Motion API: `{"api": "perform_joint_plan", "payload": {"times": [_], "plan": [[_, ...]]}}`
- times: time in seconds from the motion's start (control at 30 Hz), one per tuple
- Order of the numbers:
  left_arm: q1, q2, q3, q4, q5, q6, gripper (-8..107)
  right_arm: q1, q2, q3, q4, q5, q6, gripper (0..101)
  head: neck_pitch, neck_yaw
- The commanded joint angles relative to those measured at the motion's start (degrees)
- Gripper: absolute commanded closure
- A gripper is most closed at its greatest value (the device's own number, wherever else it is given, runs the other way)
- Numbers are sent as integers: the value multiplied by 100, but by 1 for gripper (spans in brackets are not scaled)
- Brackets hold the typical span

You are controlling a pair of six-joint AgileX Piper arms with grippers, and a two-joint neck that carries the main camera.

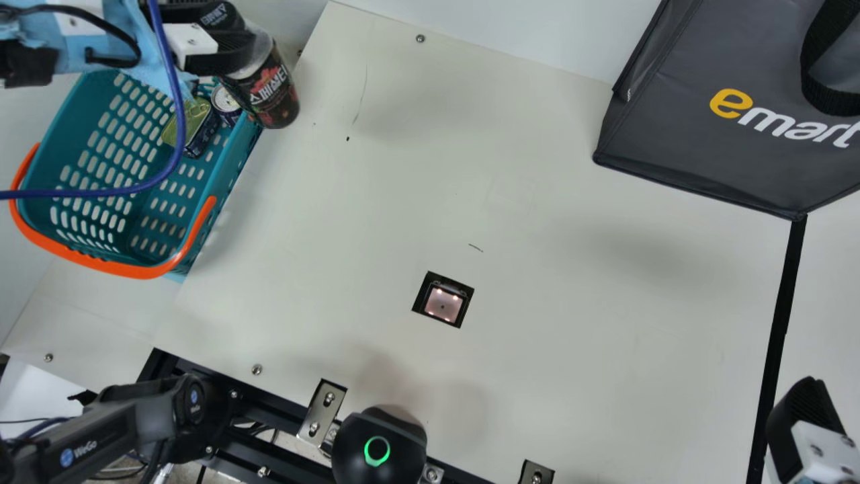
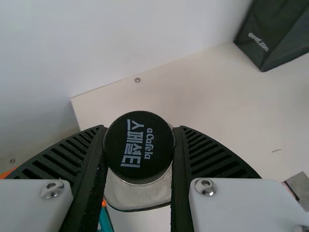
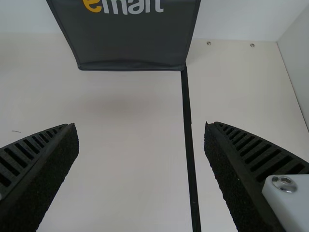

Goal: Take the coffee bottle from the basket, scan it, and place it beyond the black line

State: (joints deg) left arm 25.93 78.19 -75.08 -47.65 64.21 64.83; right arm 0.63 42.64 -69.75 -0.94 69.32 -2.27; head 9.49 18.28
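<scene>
From here I see the left pincer gripping the bottle near its cap, by the basket. Taking it out looks done; next it needs carrying to the scanner, well apart from that pincer, barcode towards it. The right pincer is open.

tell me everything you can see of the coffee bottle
The coffee bottle has a black cap with white lettering, a clear, plastic-looking part beneath it, and a dark wrap with red artwork and white characters. The cap is on. The left gripper holds it near the capped end, a finger on either side, its base pointing away from the wrist camera. In the main view it overlaps a corner of the basket; whether they touch is unclear.
</scene>
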Motion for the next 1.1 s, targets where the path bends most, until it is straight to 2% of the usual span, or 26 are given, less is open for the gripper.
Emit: {"api": "perform_joint_plan", "payload": {"times": [0.0, 1.07], "plan": [[-123, -3, 22, -17, 4, 31, 89, 0, 0, 0, 0, 0, 0, 10, -157, 14], [-1999, -54, 744, -150, -367, 283, 89, 0, 0, 0, 0, 0, 0, 10, -157, 14]]}}
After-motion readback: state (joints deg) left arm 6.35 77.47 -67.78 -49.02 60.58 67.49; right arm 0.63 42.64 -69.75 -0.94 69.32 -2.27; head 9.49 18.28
